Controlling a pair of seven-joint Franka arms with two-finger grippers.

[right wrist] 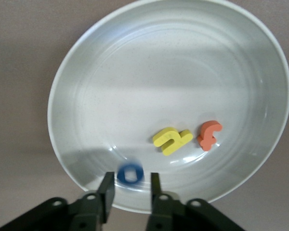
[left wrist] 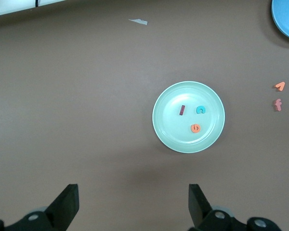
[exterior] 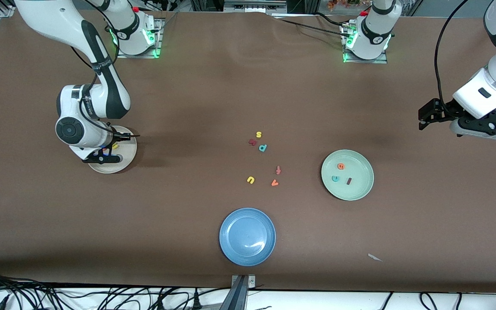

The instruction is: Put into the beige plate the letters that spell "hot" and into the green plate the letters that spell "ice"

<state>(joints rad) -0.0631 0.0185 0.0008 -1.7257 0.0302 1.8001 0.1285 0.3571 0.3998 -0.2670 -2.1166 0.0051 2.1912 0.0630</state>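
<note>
The right end effector [right wrist: 130, 190] hangs low over the beige plate [right wrist: 135, 72], its fingers parted around the blue "o" [right wrist: 130, 173], which looks just released beside the yellow "h" [right wrist: 172, 140] and orange "t" [right wrist: 209, 135]. The "ice" letters lie in the green plate [exterior: 362, 189], near 3 o'clock on the bench. The left end effector [left wrist: 132, 207] waits wide open and empty. Next, I think, the right arm only needs to lift away.

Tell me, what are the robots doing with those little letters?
The right gripper hangs over the round beige plate, jaws open around a blue foam ring "o", beside the yellow "h" and orange "t". The pale green plate holds "i", "c" and "e". The left gripper waits, open.
</note>
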